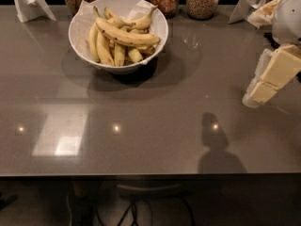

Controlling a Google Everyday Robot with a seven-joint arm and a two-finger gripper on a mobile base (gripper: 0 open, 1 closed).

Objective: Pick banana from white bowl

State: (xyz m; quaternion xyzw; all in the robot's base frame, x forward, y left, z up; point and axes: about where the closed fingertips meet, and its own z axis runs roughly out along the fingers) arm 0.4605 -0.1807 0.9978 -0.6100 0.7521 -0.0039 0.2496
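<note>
The banana point(124, 34) lies on top of the bunch inside the white bowl point(117, 68), at the far left part of the grey tabletop point(141, 135). Its long axis runs from upper left to lower right, one end near the bowl's left rim, the other pointing right. The end effector point(265, 86) hangs at the right edge, well apart from the bowl; it is wide open
</note>
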